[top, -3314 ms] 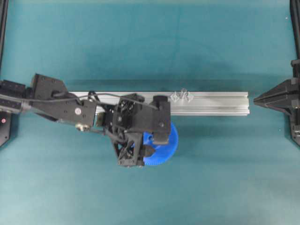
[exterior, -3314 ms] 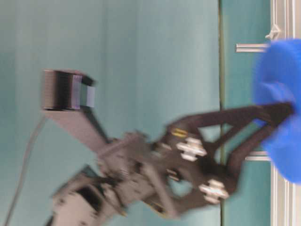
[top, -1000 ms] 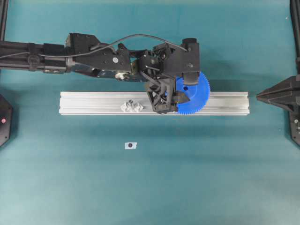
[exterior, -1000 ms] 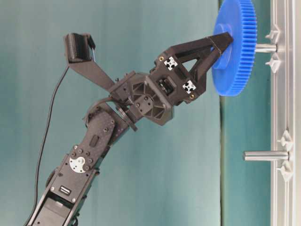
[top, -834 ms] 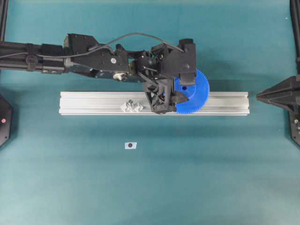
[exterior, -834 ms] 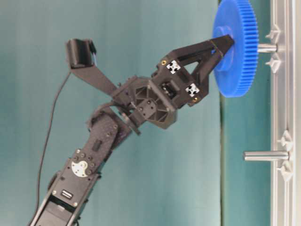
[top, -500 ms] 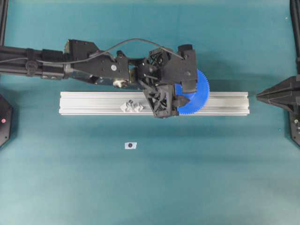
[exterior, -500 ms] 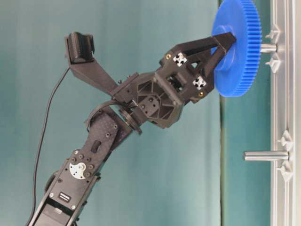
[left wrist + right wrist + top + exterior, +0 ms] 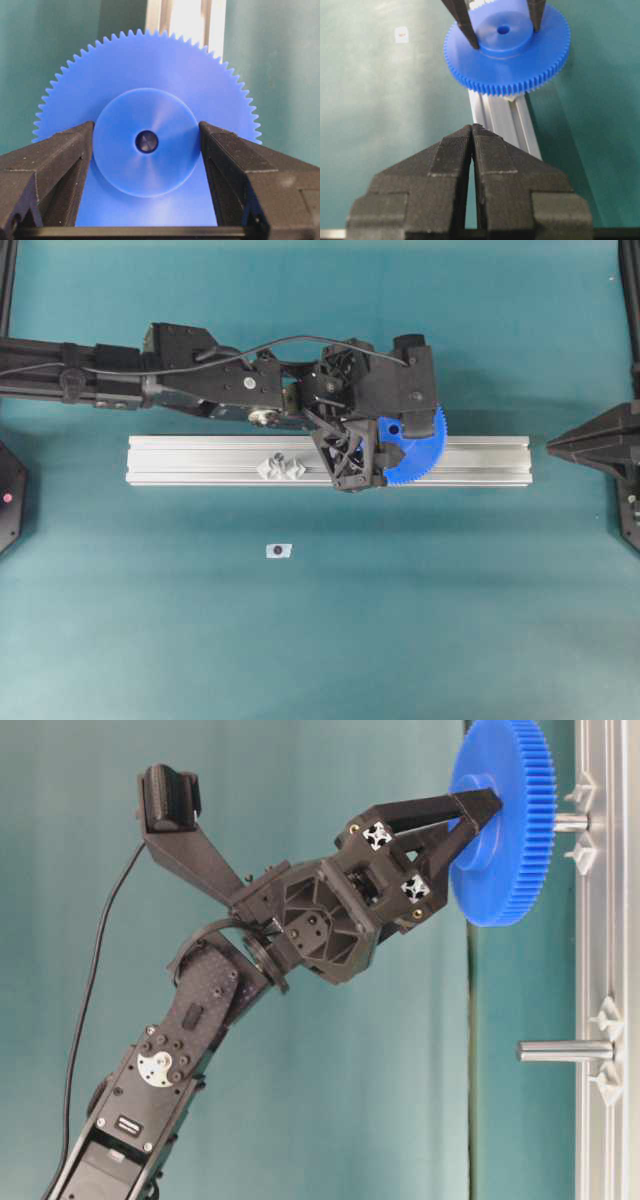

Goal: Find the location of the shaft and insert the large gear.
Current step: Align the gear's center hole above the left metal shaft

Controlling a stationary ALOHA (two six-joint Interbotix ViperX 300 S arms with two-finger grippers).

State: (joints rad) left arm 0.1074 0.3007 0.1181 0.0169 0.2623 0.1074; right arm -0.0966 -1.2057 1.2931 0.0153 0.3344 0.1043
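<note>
My left gripper (image 9: 146, 125) is shut on the raised hub of the large gear (image 9: 150, 75), a bright blue toothed disc, one finger on each side. In the table-level view the large gear (image 9: 500, 820) sits level with the shaft (image 9: 570, 821), whose grey stub shows between gear and rail. Something grey shows in the gear's centre hole in the left wrist view; how far the shaft is in, I cannot tell. From overhead the gear (image 9: 418, 448) hides the shaft. My right gripper (image 9: 472, 127) is shut and empty, off the rail's right end (image 9: 555, 450).
The aluminium rail (image 9: 200, 460) lies across the teal table. A second identical peg (image 9: 565, 1050) stands on its clear mount (image 9: 282, 467) left of the gear. A small white tag (image 9: 278, 551) with a dark dot lies on the mat in front of the rail.
Three seconds ago the left gripper held the gear in front of the rail; it now holds it over the rail. In the last second only the wrist tilted slightly.
</note>
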